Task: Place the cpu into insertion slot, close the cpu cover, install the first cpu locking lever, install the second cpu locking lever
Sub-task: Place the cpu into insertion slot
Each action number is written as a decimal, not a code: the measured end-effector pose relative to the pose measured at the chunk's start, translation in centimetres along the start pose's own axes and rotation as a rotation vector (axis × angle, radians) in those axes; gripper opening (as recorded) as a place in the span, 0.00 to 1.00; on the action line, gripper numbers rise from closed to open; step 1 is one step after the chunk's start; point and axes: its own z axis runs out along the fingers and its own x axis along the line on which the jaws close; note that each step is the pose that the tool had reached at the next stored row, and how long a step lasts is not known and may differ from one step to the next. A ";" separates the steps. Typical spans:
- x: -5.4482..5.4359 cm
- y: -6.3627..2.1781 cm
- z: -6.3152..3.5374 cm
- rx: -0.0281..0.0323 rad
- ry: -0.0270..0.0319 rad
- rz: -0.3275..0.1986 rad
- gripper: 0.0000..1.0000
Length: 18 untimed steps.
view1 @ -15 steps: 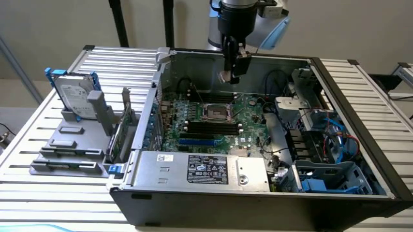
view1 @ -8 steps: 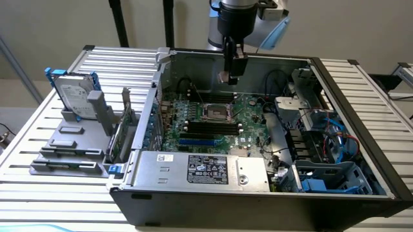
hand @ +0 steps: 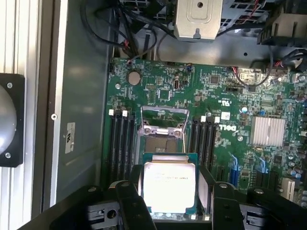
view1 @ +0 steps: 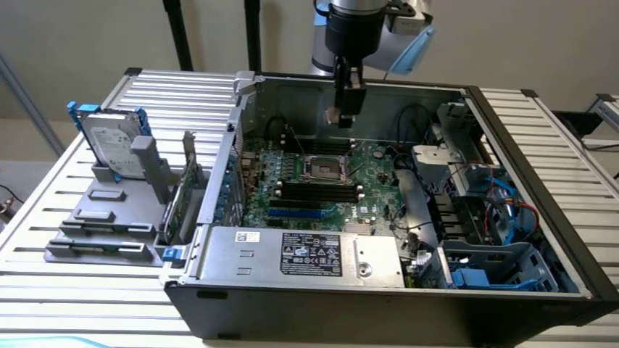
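- Right, in the exterior view I see the black gripper hanging from the arm over the open dark computer case, above the green circuit board
- A small pale piece sits at its tip, held well above the board; I take it for the small flat square cpu with the silvery-grey face
- The small square dark insertion slot with its metal rim lies on the board below the gripper, beside the long black memory slots
- On the exterior view's left, a silver hard drive stands on a grey rack outside the case
- In the wrist view, the gripper has its two black fingers clamped on opposite edges of the cpu, face towards the camera
- The insertion slot is bare, so the cpu is not seated
- The thin silvery square-frame cpu cover is tilted up off the slot, on the side away from the gripper
- A ribbed silver heat sink sits on the board well apart from the slot
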 end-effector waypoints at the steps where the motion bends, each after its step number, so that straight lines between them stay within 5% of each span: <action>1: 0.0 0.00 0.05 0.0028 0.0001 0.008 0.55; 5: 0.1 -0.02 0.33 0.0111 -0.0003 0.036 0.55; 18: 0.3 0.04 2.37 0.0151 0.0000 0.059 0.55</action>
